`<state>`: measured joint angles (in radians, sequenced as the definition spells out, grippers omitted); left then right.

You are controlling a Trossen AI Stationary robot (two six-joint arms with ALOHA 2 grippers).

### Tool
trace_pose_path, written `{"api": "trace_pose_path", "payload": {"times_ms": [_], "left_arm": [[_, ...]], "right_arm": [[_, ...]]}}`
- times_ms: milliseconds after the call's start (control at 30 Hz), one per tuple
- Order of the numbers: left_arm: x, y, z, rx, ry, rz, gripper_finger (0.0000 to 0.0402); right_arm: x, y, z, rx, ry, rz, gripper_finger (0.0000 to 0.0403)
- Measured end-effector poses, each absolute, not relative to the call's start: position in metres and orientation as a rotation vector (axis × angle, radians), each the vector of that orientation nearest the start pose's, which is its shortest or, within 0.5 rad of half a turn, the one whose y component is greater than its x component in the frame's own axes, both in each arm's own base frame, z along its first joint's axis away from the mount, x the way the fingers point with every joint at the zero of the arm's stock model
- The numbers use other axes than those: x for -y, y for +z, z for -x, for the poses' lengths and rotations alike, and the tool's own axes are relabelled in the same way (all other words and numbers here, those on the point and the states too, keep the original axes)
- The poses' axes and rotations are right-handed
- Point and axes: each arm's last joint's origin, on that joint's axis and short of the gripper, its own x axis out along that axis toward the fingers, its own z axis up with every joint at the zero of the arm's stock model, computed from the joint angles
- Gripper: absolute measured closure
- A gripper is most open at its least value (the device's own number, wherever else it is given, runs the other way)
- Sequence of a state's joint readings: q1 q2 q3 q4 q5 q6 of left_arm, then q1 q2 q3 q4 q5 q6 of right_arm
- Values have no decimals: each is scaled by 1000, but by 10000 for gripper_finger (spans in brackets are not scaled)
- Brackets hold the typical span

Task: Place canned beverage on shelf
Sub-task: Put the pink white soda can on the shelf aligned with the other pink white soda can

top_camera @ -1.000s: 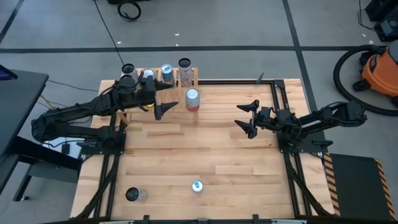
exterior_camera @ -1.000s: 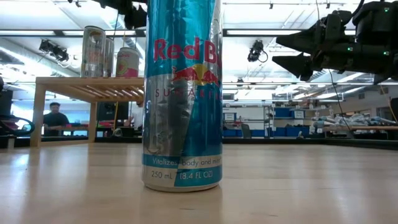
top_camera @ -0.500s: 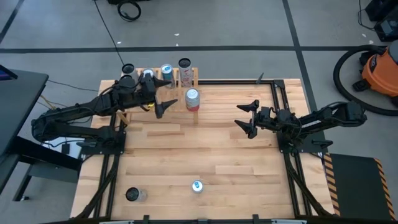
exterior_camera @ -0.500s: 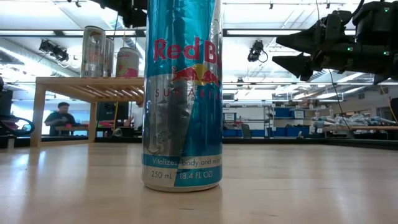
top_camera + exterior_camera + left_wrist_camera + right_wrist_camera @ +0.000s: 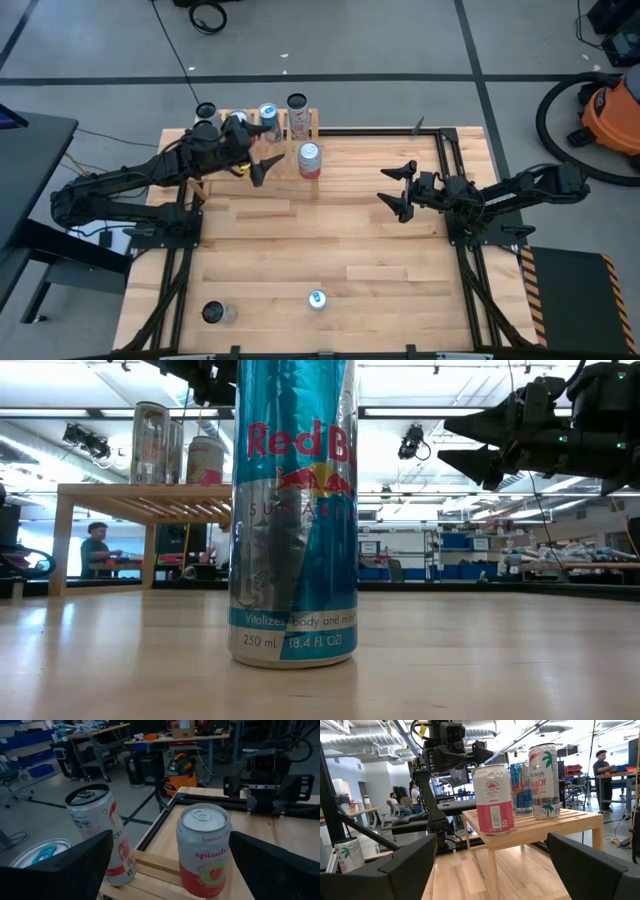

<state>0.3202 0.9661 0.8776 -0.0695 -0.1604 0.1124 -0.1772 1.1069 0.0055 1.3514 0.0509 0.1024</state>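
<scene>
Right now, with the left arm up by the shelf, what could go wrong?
The open left tool hangs just beside the pink can, which stands at the shelf's near corner; a careless sideways move could tip it off. The Celsius can also sits near the shelf's far edge. The right tool waits, open, over mid-table.

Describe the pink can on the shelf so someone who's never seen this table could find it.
Find the wooden shelf at the table's far edge. The pink can stands alone at its front, just off the open left hand. The other cans line the back; this one is pink and short.
</scene>
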Motion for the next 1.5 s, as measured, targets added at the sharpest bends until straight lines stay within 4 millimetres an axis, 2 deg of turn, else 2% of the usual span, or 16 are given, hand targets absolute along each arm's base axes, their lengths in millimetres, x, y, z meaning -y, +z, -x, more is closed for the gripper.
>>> {"api": "trace_pose_path", "payload": {"times_ms": [400, 533, 700, 1033, 1500], "left_arm": [[-72, 345, -201, -204, 491, -150, 1], [-73, 359, -204, -290, 485, -120, 1], [-75, 381, -221, -390, 458, -119, 2], [-77, 407, -253, -515, 315, -120, 2], [-85, 411, -282, -637, 255, -102, 2]], "right_arm": [[30, 172, -157, 261, -213, -85, 17], [30, 172, -157, 261, -213, -85, 17], [30, 172, -157, 261, -213, -86, 17], [30, 172, -157, 261, -213, -85, 17], [30, 172, -157, 261, -214, -86, 17]]}}
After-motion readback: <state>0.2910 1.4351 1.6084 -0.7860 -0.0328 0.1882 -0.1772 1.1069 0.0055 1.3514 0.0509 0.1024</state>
